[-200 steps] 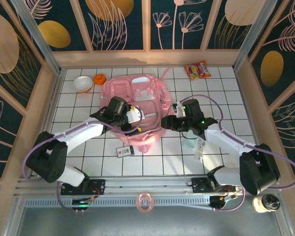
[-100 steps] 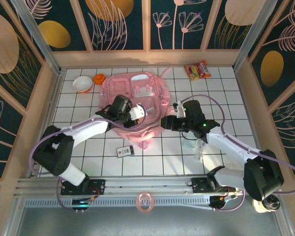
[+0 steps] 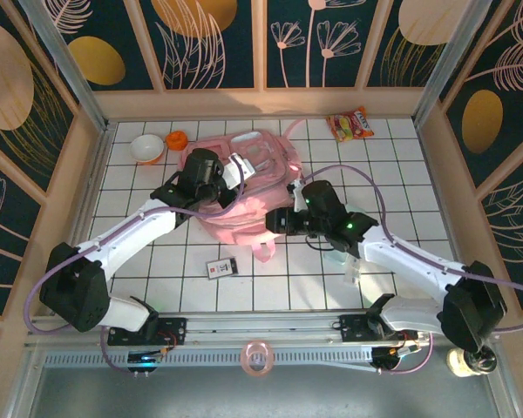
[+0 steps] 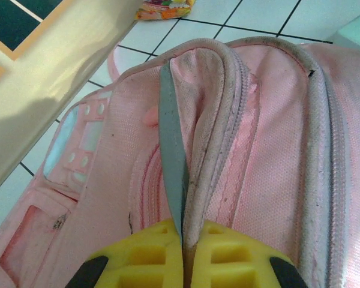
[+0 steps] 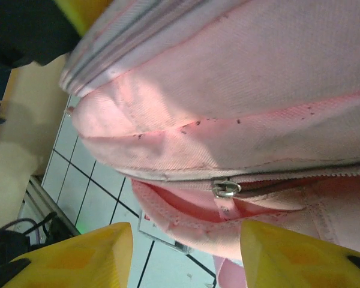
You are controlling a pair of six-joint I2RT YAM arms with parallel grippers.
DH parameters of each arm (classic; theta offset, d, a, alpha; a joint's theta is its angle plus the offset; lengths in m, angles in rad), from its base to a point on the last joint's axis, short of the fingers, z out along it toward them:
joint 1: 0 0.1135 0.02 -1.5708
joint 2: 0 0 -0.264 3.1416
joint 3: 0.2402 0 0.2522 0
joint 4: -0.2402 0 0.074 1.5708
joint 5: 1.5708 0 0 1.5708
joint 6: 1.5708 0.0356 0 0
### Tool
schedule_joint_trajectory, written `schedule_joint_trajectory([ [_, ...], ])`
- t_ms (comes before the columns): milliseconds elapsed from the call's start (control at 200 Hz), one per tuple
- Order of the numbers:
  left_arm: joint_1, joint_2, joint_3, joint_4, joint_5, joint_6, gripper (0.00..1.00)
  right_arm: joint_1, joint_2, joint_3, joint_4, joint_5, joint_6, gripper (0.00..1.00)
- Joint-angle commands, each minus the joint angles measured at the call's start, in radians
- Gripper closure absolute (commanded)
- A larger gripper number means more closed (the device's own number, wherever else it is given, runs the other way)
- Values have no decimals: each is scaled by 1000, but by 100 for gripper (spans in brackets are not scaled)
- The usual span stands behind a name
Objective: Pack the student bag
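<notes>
The student bag (image 3: pixel 253 174), a pale-pink backpack, stands bunched up mid-table. My left gripper (image 3: pixel 230 178) is on its top left part. In the left wrist view my left gripper (image 4: pixel 188 240) is shut, its yellow fingers (image 4: pixel 144 255) pinching the bag's piped zip edge (image 4: pixel 213 150) together with a grey-blue strip (image 4: pixel 171 150). My right gripper (image 3: pixel 275 223) is at the bag's near right side. In the right wrist view my right gripper (image 5: pixel 186 255) is open just below a metal zip slider (image 5: pixel 226 189) with a pink pull tab; nothing is between the fingers (image 5: pixel 84 258).
A small card (image 3: pixel 221 267) lies on the tiles in front of the bag. A white bowl (image 3: pixel 146 148) and an orange object (image 3: pixel 176 138) sit at the far left, a snack packet (image 3: pixel 349 124) at the far right. A pale object (image 3: pixel 353 263) lies under the right arm.
My left gripper has shut on the bag's edge. My right gripper has moved left to the bag's near side.
</notes>
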Motion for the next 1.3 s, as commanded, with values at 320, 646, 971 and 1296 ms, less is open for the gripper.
schedule_joint_trajectory([
  [320,17,8,107,137,56,-88,100,62,100,36,-39,147,68,52],
  [646,19,-12,111,150,81,-113,100,120,242,140,-113,318,52,59],
  [971,19,-27,109,157,105,-133,100,178,391,271,-284,556,23,74],
  [1296,20,-32,4,134,65,-47,100,96,304,292,-246,249,-51,100],
])
